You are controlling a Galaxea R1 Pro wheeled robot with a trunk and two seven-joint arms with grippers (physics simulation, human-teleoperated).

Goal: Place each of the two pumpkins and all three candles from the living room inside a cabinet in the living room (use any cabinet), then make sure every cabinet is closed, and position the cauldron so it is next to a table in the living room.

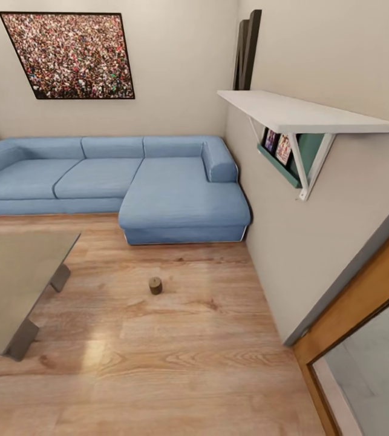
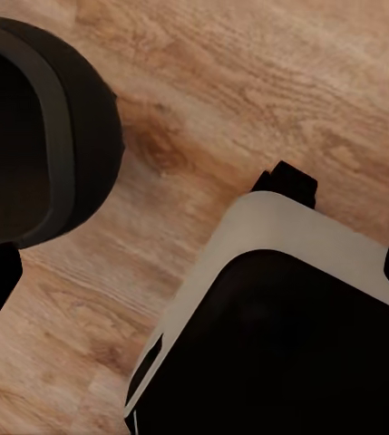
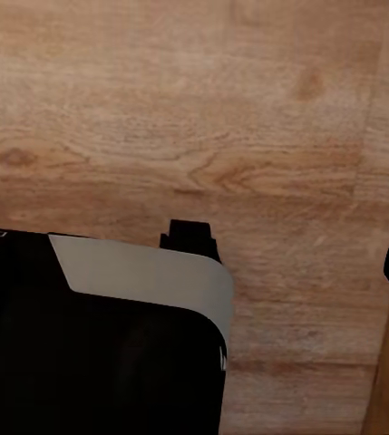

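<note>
While your head camera looks down over the living room, you have a small brown cylinder standing upright on the wooden floor, alone, between the sofa and the low table; it may be one of the candles, though it is too small to tell for sure; ahead of it sits the blue corner sofa, its chaise end reaching toward you and lying close to the right-hand wall; above the sofa hangs a dark-framed picture of speckled colours; at your left you see the corner of a grey-topped table on dark legs, well apart from the cylinder; on the right wall a white shelf juts out on a slanted bracket, with a green rack of pictures under it; at the lower right a wooden door frame opens onto a pale floor beyond. Your left wrist camera shows the same wooden boards with a black and white part of the robot's body and a dark rounded vessel, likely the cauldron, beside it; your right wrist camera shows boards and another black and white body part; dark tips appear at the picture edges, but you cannot tell from these whether either gripper is spread or pressed together.
</note>
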